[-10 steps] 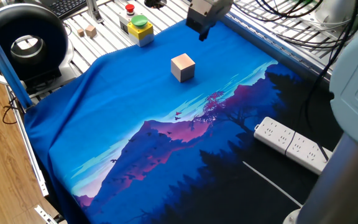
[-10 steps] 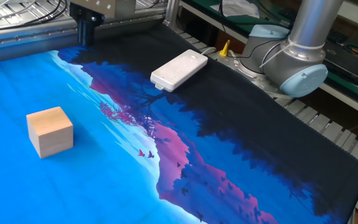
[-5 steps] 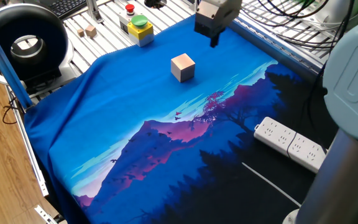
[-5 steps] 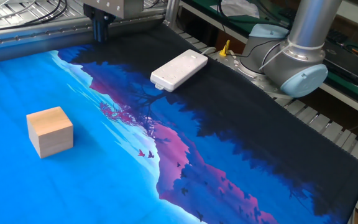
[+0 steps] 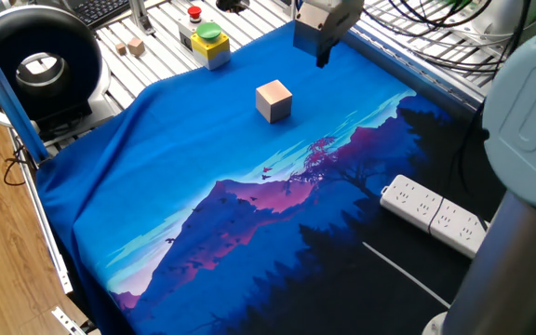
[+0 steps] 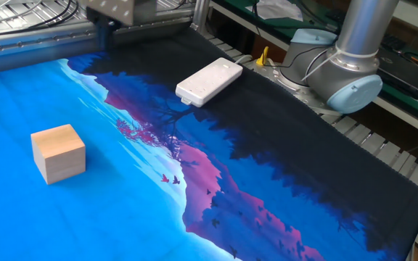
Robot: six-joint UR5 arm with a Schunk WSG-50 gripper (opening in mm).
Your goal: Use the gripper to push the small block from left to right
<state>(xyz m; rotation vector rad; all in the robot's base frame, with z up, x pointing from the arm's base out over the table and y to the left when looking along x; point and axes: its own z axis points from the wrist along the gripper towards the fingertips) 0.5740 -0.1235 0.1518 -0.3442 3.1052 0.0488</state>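
The small block (image 5: 274, 100) sits upright on the light-blue part of the printed cloth (image 5: 203, 186) that covers the worktop (image 5: 119, 56), with nothing touching it. In the other fixed view the same cube (image 6: 58, 153) shows pale tan faces and rests flat on the blue area, well apart from the dark part of the print.

The pincer (image 5: 323, 61) hangs above the far edge of the cloth, off to the side of the block and clearly apart from it. Its short dark fingers point downward from the boxy grey head. In the other fixed view the pincer (image 6: 106, 32) is blurred near the top edge, so whether its jaws are spread or closed cannot be told; nothing is seen between them.

A white power strip (image 5: 435, 216) lies on the dark part of the cloth, well away from the block. Beyond the cloth's far edge stands a yellow box with a green button (image 5: 207, 41), and two tiny wooden blocks (image 5: 130, 46) rest on the bare worktop near it. The arm's big grey column (image 6: 347, 58) stands beside the cloth.
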